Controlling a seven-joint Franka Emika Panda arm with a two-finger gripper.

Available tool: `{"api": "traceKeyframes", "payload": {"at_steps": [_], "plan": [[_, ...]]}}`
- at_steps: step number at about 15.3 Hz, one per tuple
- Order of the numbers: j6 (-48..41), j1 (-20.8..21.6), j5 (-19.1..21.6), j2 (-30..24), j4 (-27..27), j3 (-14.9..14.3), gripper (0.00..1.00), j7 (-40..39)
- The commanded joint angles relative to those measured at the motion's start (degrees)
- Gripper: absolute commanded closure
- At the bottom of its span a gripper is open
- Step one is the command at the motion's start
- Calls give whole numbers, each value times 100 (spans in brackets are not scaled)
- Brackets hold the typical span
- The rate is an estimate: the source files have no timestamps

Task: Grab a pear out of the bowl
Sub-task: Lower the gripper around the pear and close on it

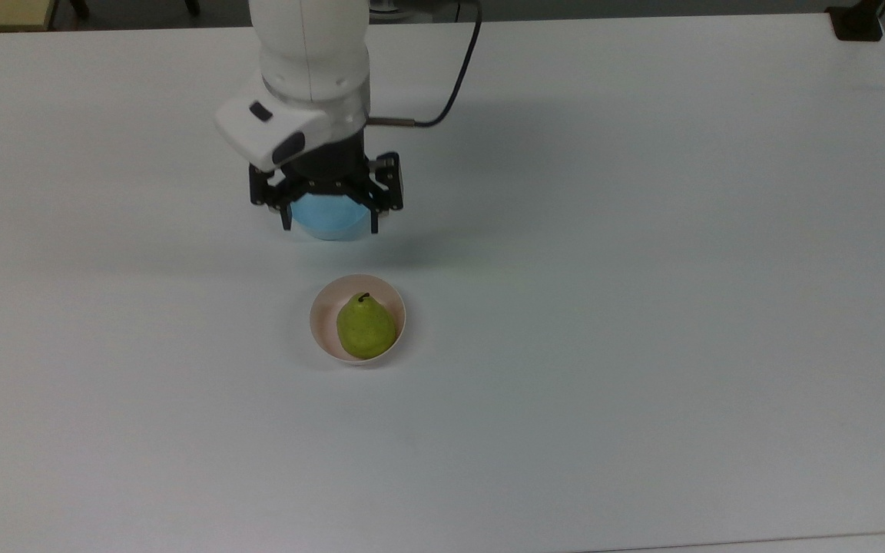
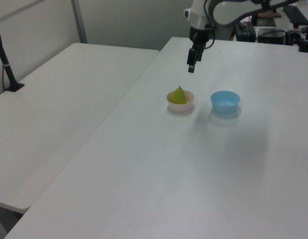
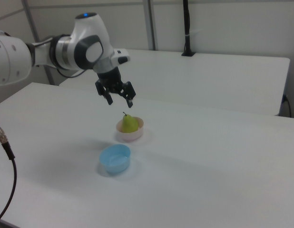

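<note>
Pear (image 1: 366, 329): upright in pink bowl (image 1: 324, 315) on white table (image 1: 642, 307). Gripper (image 1: 327, 227): jaws wide, empty, raised above table, over blue bowl (image 1: 331, 226) in the top view.

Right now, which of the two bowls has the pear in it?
The pale pink bowl holds the pear. The light blue bowl beside it has nothing inside.

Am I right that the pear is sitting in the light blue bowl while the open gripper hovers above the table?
Not quite: the pear sits in the pink bowl, not the blue bowl, which is empty, as the right view shows. The rest holds: the gripper is open and hovers above the table.
</note>
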Motion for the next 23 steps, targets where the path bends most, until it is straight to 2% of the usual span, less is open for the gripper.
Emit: {"api": "traceKeyframes", "payload": {"at_steps": [1,6,10,12,22,23], "plan": [[396,97,-12,281,-18,-17,0,-162],[694,89,-12,606,-18,-16,0,-162],[1116,97,14,878,-18,-8,7,-144],[1318,150,-3,1010,-18,-8,17,-144],[1582,159,-21,1204,-27,-8,25,-162],[1661,159,-21,1230,-27,-8,29,-162]]}}
